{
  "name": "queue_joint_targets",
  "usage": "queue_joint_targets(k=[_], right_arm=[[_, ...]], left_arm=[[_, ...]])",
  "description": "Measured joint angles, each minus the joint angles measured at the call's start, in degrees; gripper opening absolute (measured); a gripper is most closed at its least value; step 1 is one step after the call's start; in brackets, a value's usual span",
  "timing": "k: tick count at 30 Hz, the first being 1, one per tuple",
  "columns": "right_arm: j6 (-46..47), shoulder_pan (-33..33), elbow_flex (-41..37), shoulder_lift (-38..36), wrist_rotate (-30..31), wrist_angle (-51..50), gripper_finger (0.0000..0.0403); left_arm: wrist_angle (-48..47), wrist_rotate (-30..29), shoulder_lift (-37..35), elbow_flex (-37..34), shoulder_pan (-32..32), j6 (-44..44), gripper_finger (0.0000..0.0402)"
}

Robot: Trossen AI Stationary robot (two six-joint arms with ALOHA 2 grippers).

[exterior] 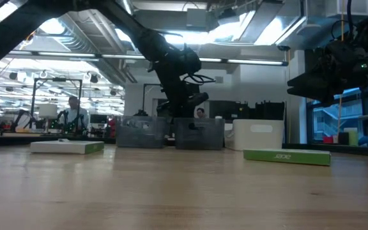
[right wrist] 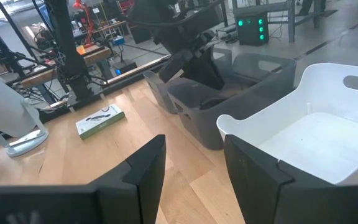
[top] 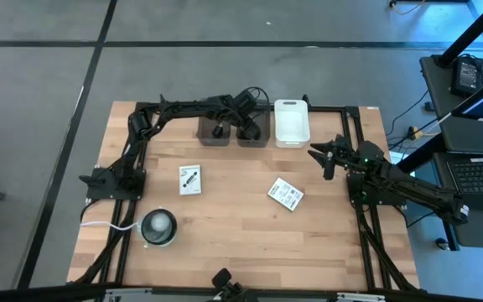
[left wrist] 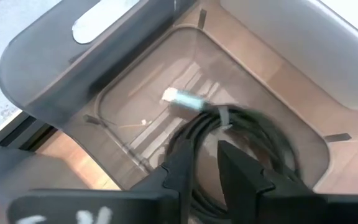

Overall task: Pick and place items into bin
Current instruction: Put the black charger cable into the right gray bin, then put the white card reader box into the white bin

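PROGRESS – coiled cable (left wrist: 241, 134) lies in the right-hand grey bin (top: 252, 132) | LEFT gripper (left wrist: 205, 163) above the cable, fingers parted, grasping nothing | RIGHT gripper (right wrist: 191, 165) released, idle beside white bin (top: 292, 122) | OUTSTANDING – two white packets (top: 190, 179) (top: 285, 194) lie apart on table (top: 241, 235); judged about half done.

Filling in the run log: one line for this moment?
left gripper: over grey bin, cable inside | right gripper: open, by white bin | two packets on table
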Motion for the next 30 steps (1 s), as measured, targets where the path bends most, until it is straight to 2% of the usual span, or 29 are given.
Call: queue_joint_targets(k=[6,11,15,19,21,25,30], right_arm=[[0.0,0.0,0.0,0.0,0.0,0.0,0.017],[1.2,0.0,0.0,0.0,-0.1,0.0,0.017],[1.3,0.0,0.0,0.0,-0.1,0.0,0.017],[1.3,0.0,0.0,0.0,-2.2,0.5,0.017],[1.2,0.1,0.0,0.0,-5.5,0.9,0.017],[1.3,1.5,1.2,0.0,-12.8,-1.5,0.017],[1.4,5.1,4.6,0.6,-13.8,-9.2,0.017]], left_arm=[[0.9,-1.0,-1.2,0.0,0.0,0.0,0.0098],[1.8,-3.5,-6.6,0.0,-0.4,0.0,0.0106],[2.6,-0.3,-12.5,0.0,-2.3,0.0,0.0106],[3.5,8.1,-16.9,0.1,-6.7,1.4,0.0102],[4.1,9.9,-17.7,0.1,-9.7,1.9,0.01],[4.4,9.9,-17.3,0.1,-15.9,2.0,0.01],[4.2,5.5,-14.1,-0.1,-22.3,-0.1,0.01]])
